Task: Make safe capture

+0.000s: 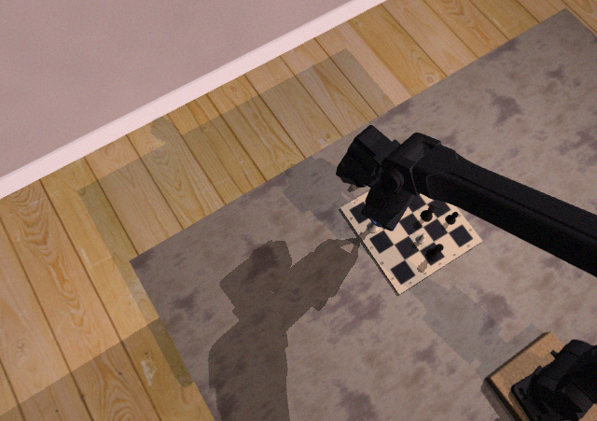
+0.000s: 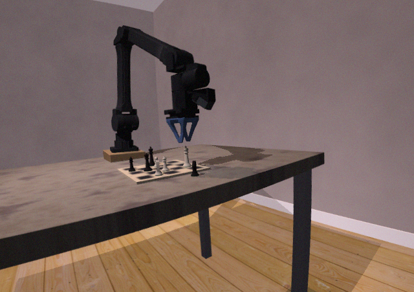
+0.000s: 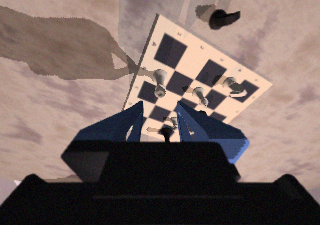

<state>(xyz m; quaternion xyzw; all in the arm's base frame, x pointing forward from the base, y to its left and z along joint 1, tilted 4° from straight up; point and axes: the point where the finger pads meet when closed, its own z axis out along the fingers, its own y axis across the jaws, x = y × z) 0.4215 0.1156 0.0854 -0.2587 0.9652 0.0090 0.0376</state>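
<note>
The small chessboard (image 1: pixel 409 240) lies on the grey table. On it stand a tall white piece (image 2: pixel 186 157), three smaller white pieces (image 2: pixel 158 166) and three black pieces (image 2: pixel 146 162). One black pawn (image 2: pixel 194 168) stands upright on the table just off the board's edge; it also shows in the wrist view (image 3: pixel 223 18). My gripper (image 2: pixel 183 140) with blue fingers hangs well above the board, near the tall white piece. Its fingers stand partly apart with nothing between them (image 3: pixel 159 107). In the overhead view my arm hides part of the board.
The arm's base sits on a wooden block (image 2: pixel 120 155) behind the board. The table edge (image 2: pixel 233 185) runs close past the board, with wooden floor below.
</note>
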